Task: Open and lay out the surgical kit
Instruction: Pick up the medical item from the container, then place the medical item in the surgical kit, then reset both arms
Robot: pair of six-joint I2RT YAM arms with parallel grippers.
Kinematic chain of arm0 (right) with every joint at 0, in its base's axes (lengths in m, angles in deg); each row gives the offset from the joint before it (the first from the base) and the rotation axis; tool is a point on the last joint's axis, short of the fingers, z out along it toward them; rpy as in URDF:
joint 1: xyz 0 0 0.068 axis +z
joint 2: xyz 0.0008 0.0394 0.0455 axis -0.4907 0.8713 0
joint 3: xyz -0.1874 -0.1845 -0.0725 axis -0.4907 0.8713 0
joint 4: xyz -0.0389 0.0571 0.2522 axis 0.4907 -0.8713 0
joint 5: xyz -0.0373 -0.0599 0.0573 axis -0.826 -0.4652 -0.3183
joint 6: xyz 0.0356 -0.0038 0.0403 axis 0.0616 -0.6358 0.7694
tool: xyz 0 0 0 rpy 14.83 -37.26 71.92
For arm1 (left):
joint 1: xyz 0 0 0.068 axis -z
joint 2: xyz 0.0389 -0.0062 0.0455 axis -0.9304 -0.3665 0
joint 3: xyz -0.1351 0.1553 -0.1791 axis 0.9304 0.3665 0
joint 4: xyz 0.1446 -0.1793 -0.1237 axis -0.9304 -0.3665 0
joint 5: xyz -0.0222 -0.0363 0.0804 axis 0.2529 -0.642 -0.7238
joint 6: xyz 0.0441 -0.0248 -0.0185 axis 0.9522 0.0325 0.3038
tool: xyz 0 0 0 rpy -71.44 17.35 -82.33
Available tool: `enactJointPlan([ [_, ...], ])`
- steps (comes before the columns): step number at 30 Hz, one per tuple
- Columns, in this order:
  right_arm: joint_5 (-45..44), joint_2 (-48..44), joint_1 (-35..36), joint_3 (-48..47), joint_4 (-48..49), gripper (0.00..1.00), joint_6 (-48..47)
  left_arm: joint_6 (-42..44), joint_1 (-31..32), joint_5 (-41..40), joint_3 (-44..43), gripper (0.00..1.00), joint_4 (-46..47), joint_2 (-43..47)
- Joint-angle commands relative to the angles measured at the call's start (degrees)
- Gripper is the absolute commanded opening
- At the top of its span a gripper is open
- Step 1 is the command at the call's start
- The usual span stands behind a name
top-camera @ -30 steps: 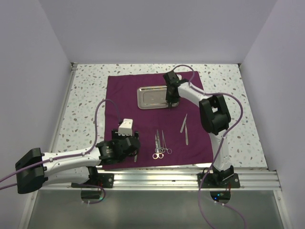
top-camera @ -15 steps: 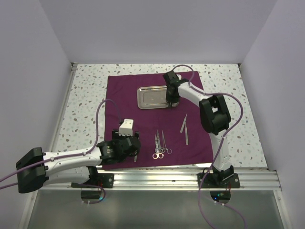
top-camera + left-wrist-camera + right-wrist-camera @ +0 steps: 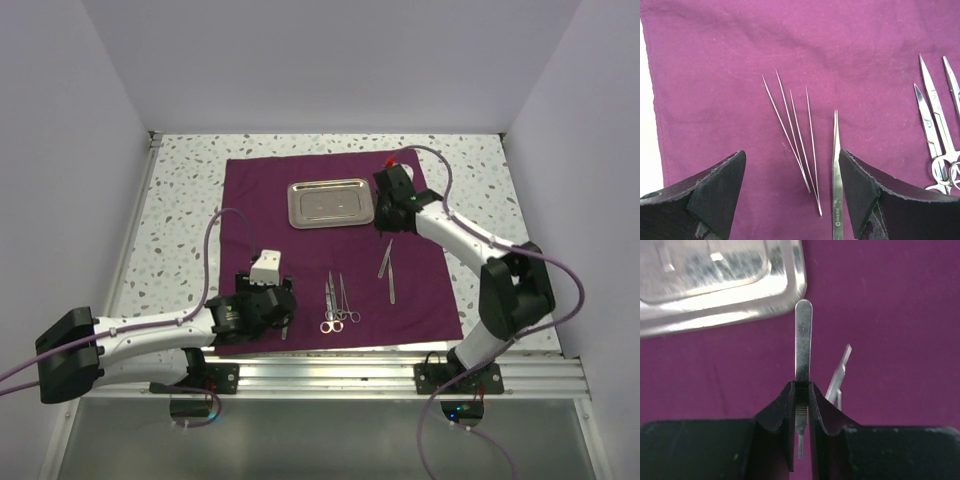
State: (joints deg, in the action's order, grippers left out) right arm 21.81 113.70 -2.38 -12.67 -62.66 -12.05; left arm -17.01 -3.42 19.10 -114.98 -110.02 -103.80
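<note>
Surface: speckled white tabletop (image 3: 180,200), closed in by pale walls.
Wrap: large dark purple cloth wrap (image 3: 260,210) lies opened and spread flat beneath both grippers; the opening looks done.
Tray: small shiny rectangular steel tray (image 3: 330,203), just left of the right gripper (image 3: 801,390), appears bare.
Right gripper: pinched on a flat round-ended steel handle (image 3: 803,335), raised over the cloth near the tray's corner; placing it seems the main step left.
Left gripper (image 3: 790,165): jaws wide apart, holding nothing.
Ring-handled steel scissors and forceps (image 3: 935,125): laid out to its right.
Thin steel tweezers (image 3: 836,170): beside its right finger.
Fine steel needles (image 3: 795,135): fanned between its fingers.
</note>
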Motion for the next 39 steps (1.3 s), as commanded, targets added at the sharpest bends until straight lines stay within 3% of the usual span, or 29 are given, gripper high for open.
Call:
enactJointPlan([
  [1,1.6,-7.7,0.7,10.7,4.9,0.0,1.5,0.7,0.5,-1.6,-0.5,0.79,1.7,-0.5],
  [7,3.5,-16.0,2.9,26.1,10.6,0.0,5.1,0.8,0.5,-2.1,-0.7,0.79,1.9,-0.8],
  [11,3.6,-18.6,3.5,30.1,11.4,0.04,5.9,0.2,0.5,-2.8,-1.0,0.79,1.5,-2.3],
  [12,3.6,-19.3,3.6,30.6,11.4,0.17,5.9,0.0,0.5,-2.9,-1.5,0.79,0.8,-2.7],
  [13,3.9,-19.9,3.5,31.4,11.3,0.36,5.9,-0.3,0.5,-3.1,-1.7,0.79,0.5,-3.3],
  [14,3.7,-21.5,3.6,31.9,10.2,0.74,6.0,-0.8,0.5,-3.6,-2.2,0.79,-0.2,-4.0],
  [15,3.1,-22.5,3.7,32.1,9.5,0.83,6.1,-1.1,0.5,-3.8,-2.4,0.79,-0.6,-4.6],
  [17,2.0,-25.2,3.6,32.5,8.2,0.93,6.1,-2.0,0.5,-4.6,-3.0,0.79,-1.8,-5.6],
  [28,0.1,-55.2,3.7,32.2,-0.1,0.98,2.3,-2.8,0.5,-6.8,-8.8,0.79,-7.9,-4.5],
  [39,7.1,-71.6,3.6,37.5,9.0,0.98,1.3,-1.4,0.5,-8.8,-11.1,0.8,-9.2,0.9],
])
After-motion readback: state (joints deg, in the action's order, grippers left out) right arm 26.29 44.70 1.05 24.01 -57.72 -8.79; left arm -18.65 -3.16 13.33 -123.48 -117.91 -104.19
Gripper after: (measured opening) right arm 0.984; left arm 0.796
